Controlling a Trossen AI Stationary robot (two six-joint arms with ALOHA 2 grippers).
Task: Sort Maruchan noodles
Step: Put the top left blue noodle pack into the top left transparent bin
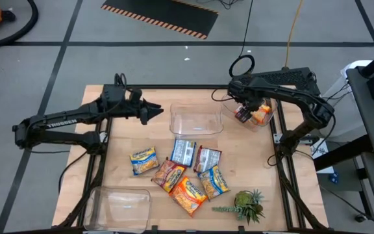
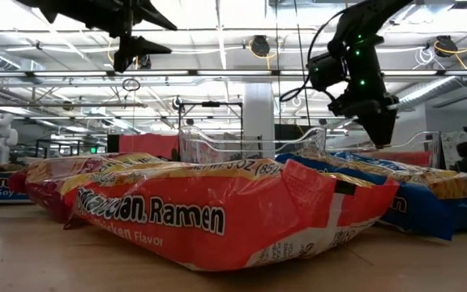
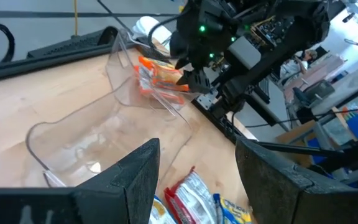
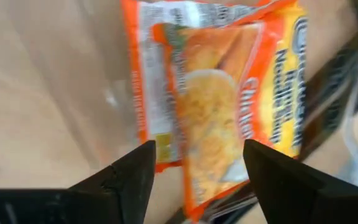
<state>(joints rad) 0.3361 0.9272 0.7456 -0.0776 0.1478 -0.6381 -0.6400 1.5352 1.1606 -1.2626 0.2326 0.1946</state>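
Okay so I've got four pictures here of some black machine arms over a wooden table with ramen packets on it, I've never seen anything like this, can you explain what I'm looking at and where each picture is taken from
These are two robot arms sorting ramen packets. One picture looks straight down from above, one sits at table height, and two come from cameras on the arms' wrists.

On the table, six noodle packets lie in a loose cluster, with a small green plant near one corner. There are three clear bins: an empty one at the middle back, one at the front left, and one at the back right holding orange packets.

The right gripper hangs over that back-right bin with its fingers open, holding nothing; the packets lie below it. The left gripper waits, open and empty, beside the middle bin.
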